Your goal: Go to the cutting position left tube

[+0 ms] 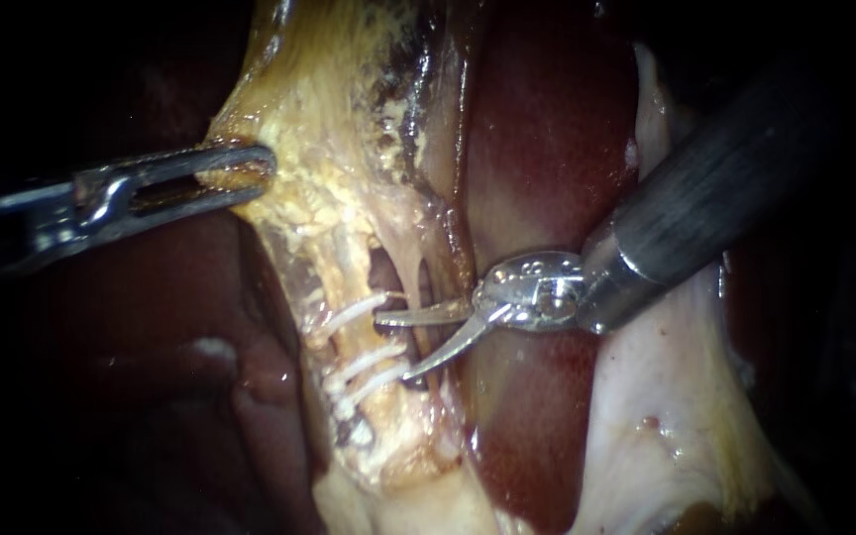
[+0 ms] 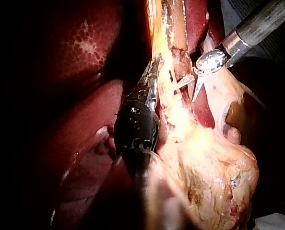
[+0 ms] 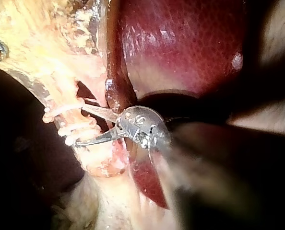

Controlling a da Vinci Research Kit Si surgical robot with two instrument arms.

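The left tube (image 1: 341,297) runs down a yellow strip of tissue and carries three white clips (image 1: 357,313), one higher and two lower (image 1: 367,369). My right instrument (image 1: 391,348) comes in from the upper right and ends in two thin blades, which stand open. Their tips reach the tube's right side, level with the gap between the upper clip and the lower pair. In the right wrist view the blades (image 3: 79,125) spread beside the clips (image 3: 61,111). My left instrument (image 1: 245,178) is shut on the yellow tissue's edge higher up and holds it taut.
Dark red liver (image 1: 547,149) lies behind the right instrument's blades and shaft. A pale fold of tissue (image 1: 666,416) lies under the shaft. In the left wrist view my left instrument (image 2: 149,81) lies along the yellow strip, and the blades (image 2: 184,94) come in from its far side.
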